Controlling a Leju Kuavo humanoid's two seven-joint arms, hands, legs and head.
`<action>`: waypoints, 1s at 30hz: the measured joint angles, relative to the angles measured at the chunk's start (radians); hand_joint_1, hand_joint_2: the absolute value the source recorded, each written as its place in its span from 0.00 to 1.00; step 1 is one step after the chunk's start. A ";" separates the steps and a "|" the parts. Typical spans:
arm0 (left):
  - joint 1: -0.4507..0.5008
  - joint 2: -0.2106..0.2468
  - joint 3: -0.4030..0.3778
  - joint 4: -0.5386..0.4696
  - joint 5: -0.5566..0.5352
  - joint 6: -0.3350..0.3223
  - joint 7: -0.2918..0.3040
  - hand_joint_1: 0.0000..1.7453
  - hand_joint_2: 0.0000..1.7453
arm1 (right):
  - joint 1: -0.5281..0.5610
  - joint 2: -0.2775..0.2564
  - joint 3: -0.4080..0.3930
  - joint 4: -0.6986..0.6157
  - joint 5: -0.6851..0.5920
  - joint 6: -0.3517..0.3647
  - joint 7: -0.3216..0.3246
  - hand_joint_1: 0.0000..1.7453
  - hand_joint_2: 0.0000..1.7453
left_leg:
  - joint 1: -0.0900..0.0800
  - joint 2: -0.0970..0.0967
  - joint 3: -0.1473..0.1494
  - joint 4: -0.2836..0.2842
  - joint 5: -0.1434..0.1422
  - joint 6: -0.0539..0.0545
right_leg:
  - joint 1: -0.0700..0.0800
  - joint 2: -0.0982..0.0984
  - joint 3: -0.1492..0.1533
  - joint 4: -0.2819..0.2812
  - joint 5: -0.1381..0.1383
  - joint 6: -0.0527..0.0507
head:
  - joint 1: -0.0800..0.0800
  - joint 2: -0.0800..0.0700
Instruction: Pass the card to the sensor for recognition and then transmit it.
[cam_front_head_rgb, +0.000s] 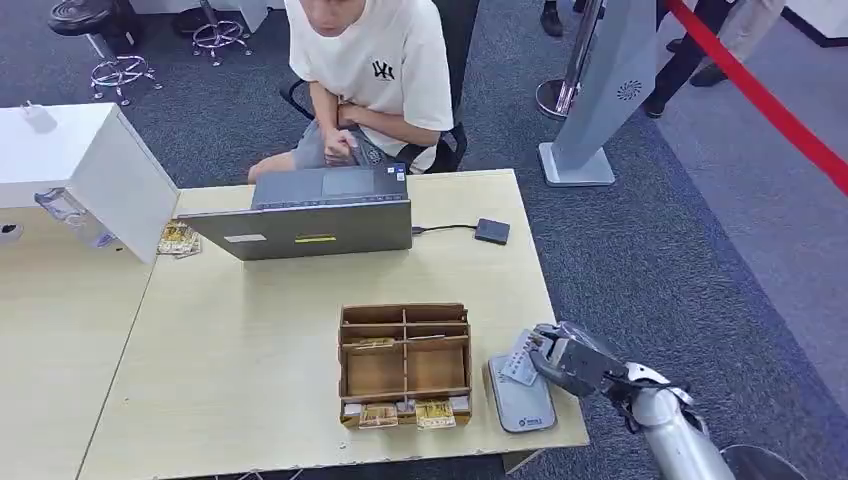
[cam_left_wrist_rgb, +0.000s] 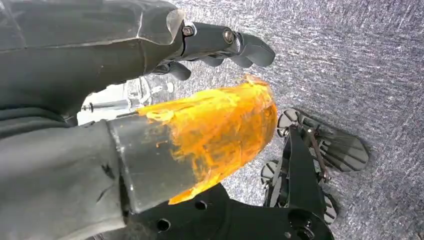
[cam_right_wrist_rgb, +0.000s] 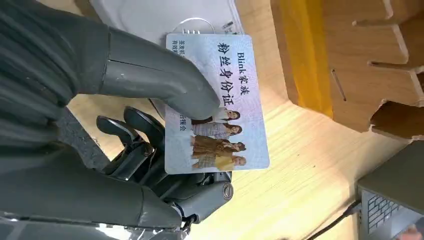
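Note:
My right hand pinches a pale printed card between thumb and fingers, just above the grey sensor pad at the table's front right. The right wrist view gives a close look at the card, with Chinese text and small figures on it, the thumb pressed on its face and the sensor pad behind. My left hand hangs over grey carpet, fingers curled loosely with nothing in them; its thumb carries an orange-yellow cover.
A wooden divided box holding several cards stands left of the sensor. A laptop with a cabled black device sits at the far edge, a person seated behind it. A white box stands at far left.

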 joint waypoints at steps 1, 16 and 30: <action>0.000 0.000 -0.001 0.000 0.001 0.000 0.000 0.00 0.00 | 0.001 -0.003 0.001 -0.002 -0.002 0.003 -0.001 1.00 1.00 | 0.000 0.000 0.000 0.000 0.000 0.000 | 0.000 0.000 0.000 0.000 0.000 0.000 | 0.000 0.000; 0.000 0.000 -0.017 0.006 0.037 0.000 -0.002 0.00 0.00 | 0.025 -0.063 0.024 -0.029 0.010 0.012 0.019 1.00 1.00 | 0.000 0.000 0.000 0.000 0.000 0.000 | 0.000 0.000 0.000 0.000 0.000 0.000 | 0.000 0.000; 0.000 0.000 -0.026 0.006 0.064 0.002 -0.007 0.00 0.00 | 0.017 -0.084 0.079 -0.015 0.072 -0.037 0.052 1.00 1.00 | 0.000 0.000 0.000 0.000 0.000 0.000 | 0.000 0.000 0.000 0.000 0.000 0.000 | 0.000 0.000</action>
